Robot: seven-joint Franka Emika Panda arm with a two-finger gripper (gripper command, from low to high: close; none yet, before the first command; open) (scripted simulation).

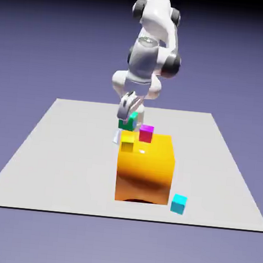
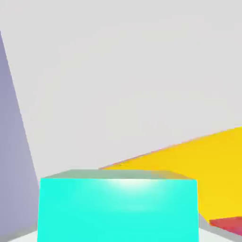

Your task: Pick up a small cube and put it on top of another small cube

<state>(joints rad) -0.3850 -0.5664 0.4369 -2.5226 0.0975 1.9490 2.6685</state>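
The green cube (image 1: 128, 122) sat clamped in my gripper (image 1: 126, 120), clear of the table (image 1: 58, 149) and just beside the pink cube (image 1: 146, 133), up and to the exterior view's left of it. The pick-up I judged done; carrying it over the pink cube on the orange block (image 1: 145, 169) and releasing it were left. Being a cube it had no long axis; it looked slightly tilted, one flat face filling the hand view.
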